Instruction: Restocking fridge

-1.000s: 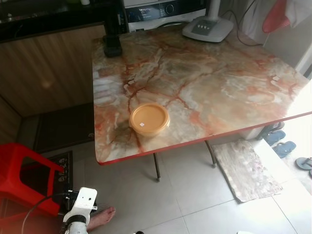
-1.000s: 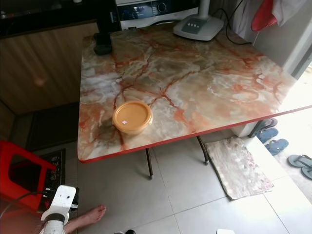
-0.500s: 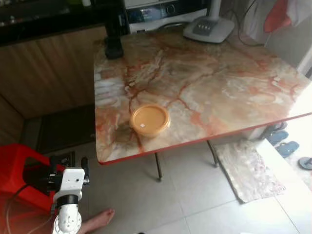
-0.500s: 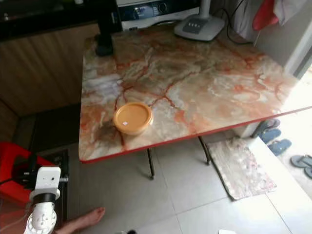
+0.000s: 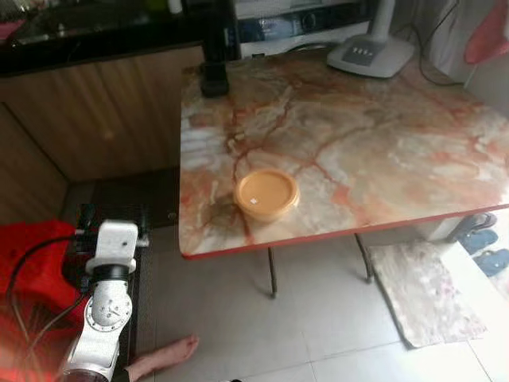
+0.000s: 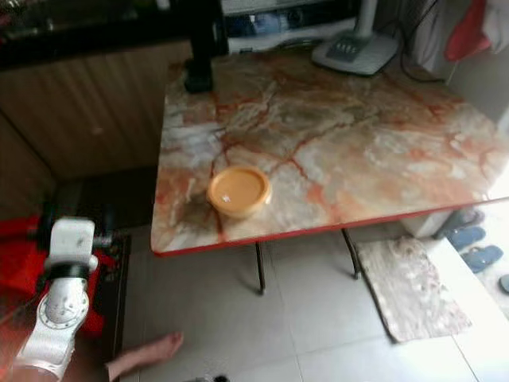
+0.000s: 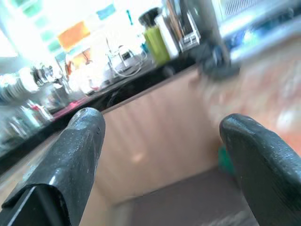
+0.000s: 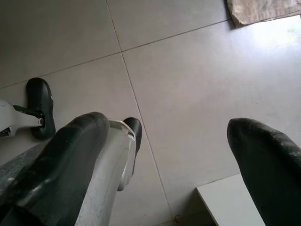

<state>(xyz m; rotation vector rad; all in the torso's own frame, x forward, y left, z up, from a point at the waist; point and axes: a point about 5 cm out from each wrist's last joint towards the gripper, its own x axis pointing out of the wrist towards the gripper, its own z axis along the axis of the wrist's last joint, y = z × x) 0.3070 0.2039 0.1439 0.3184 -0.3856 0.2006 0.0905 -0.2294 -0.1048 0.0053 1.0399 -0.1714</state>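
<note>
Raised from just below table-top height since a second ago, the left gripper (image 7: 160,155) hangs wide open and empty facing a wooden cabinet front (image 7: 155,136), the round orange lidded container (image 5: 266,194) sits near the marble-patterned table's (image 5: 382,151) front edge, and the right gripper (image 8: 174,160), equally spread and empty, overlooks grey floor tiles (image 8: 178,61).

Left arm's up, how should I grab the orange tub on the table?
Judging by its pose, take the orange lidded container across its round side wall, coming from the near red edge of the table it sits beside. It is low and flat-lidded, so the open left gripper should straddle the rim.
</note>
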